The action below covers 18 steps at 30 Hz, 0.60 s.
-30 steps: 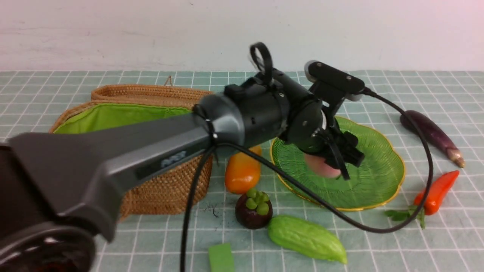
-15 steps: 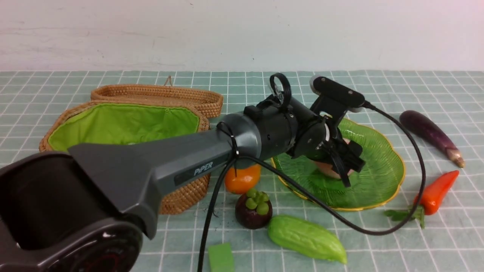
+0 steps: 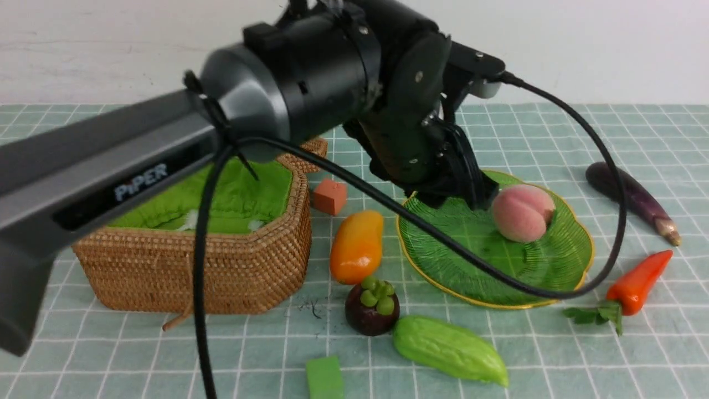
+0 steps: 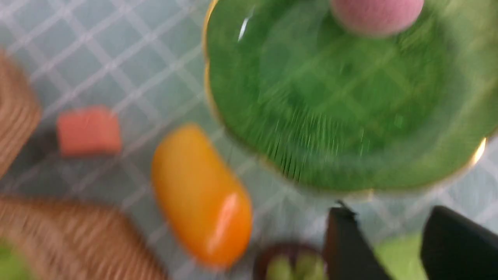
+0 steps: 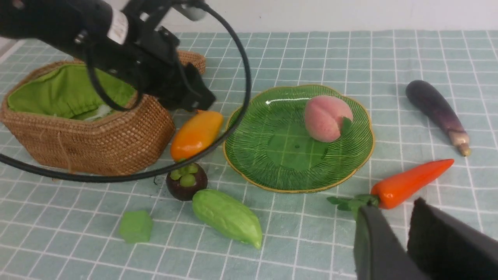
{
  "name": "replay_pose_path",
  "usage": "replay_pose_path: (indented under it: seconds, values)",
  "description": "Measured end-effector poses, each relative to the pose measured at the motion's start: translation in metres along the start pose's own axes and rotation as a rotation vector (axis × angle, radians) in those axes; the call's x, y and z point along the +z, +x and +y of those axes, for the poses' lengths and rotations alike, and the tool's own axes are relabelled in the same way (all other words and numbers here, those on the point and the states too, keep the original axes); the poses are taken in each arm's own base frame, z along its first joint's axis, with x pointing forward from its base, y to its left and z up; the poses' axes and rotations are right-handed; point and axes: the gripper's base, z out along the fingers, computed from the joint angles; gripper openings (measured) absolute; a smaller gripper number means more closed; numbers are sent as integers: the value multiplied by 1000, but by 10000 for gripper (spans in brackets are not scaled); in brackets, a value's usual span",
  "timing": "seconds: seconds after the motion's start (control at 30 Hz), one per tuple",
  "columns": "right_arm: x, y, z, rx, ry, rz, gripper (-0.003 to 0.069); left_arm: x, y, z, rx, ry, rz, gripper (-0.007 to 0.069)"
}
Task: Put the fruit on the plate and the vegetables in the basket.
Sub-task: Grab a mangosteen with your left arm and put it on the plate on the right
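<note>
Left gripper (image 3: 479, 199): hangs above the plate's near-left part, just left of the peach; fingers apart with a clear gap in the left wrist view (image 4: 389, 233), nothing between them.
Right gripper (image 5: 406, 212): out of the front view; in its own wrist view shows two dark fingers with only a narrow slit between, holding nothing, raised near the carrot's leafy end.
Peach (image 3: 522, 213): sits on the plate, toward its far right side, free of the left fingers.
Plate (image 3: 498, 266): lies on the checked cloth, right of the basket; carries the peach only.
Mango (image 3: 356, 246): lies on the cloth between basket and plate, close to the plate's left rim.
Mangosteen (image 3: 372, 307): stands just in front of the mango, green top up, beside the gourd's left end; touching or not, cannot tell.
Bitter gourd (image 3: 448, 350): lies on the cloth in front of the plate.
Carrot (image 3: 640, 280): lies right of the plate, leaves toward the camera, tip pointing away to the right.
Eggplant (image 3: 628, 197): lies on the cloth at the far right, well apart from the basket.
Basket (image 3: 221, 271): stands at the left, open, green lining showing; partly hidden by the left arm.
Orange cube (image 3: 330, 197): sits by the basket's far right corner, behind the mango.
Green cube (image 3: 324, 378): lies at the near edge, in front of the mangosteen.
</note>
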Motion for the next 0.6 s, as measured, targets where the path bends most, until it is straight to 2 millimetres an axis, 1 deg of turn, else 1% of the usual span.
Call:
replay_pose_path:
  seconds: [0.07, 0.1, 0.13, 0.17, 0.2, 0.27, 0.43, 0.47, 0.5, 0.53, 0.6]
  values:
    - [0, 0, 1, -14, -7, 0, 150, 0, 7, 1, 3, -17, 79, 150]
    - [0, 0, 1, -16, -9, 0, 150, 2, 8, 1, 3, -18, 86, 148]
    - [0, 0, 1, -22, -15, 0, 150, 8, 10, 1, 8, -27, 116, 151]
    - [0, 0, 2, -26, -20, 1, 150, 15, 12, 1, 10, -33, 134, 172]
    - [0, 0, 2, -26, -21, 1, 150, 16, 12, 1, 11, -36, 137, 177]
    - [0, 1, 3, -20, -34, 5, 150, 34, 15, 1, 4, -64, 166, 267]
    - [0, 2, 4, -17, -39, 27, 150, 66, 24, 4, -36, -146, 224, 476]
    - [0, 3, 4, -17, -39, 28, 150, 66, 24, 4, -38, -146, 225, 482]
    - [0, 4, 4, -18, -39, 40, 150, 69, 27, 4, -50, -147, 254, 520]
    - [0, 5, 4, -18, -39, 49, 150, 69, 29, 3, -59, -140, 273, 535]
    - [0, 5, 4, -18, -39, 53, 154, 67, 33, 0, -60, -106, 320, 552]
